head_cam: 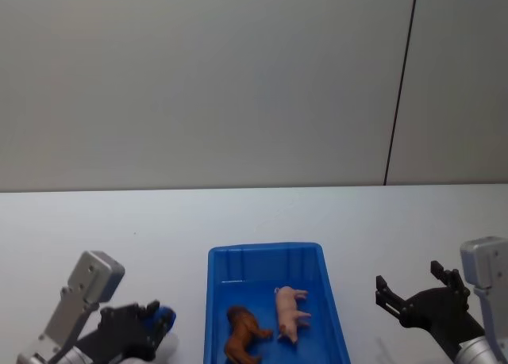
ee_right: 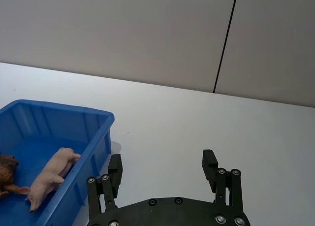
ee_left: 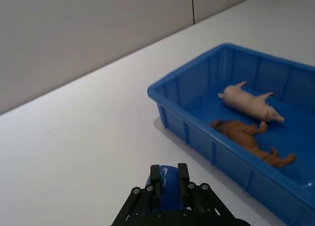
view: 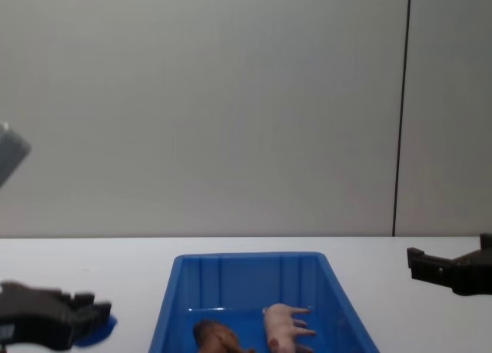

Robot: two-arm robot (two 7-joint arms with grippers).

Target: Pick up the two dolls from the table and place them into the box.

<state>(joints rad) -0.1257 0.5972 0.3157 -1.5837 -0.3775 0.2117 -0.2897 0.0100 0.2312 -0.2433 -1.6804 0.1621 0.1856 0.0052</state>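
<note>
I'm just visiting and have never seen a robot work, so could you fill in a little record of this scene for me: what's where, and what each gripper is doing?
box: blue bin on the white table, between the two arms
pig: lying on its side in the box
lion: lying in the box, beside the pig
left gripper: left of the box, shut on a small blue ball
right gripper: right of the box, open, holding nothing
task state: both dolls are in the box

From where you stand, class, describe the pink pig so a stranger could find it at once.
Find the blue box mid-table. Two toy animals lie on its floor; the pig is toward the robot's right. It is smooth and pale pink, while its neighbour, the lion, is shaggy reddish-brown.
</note>
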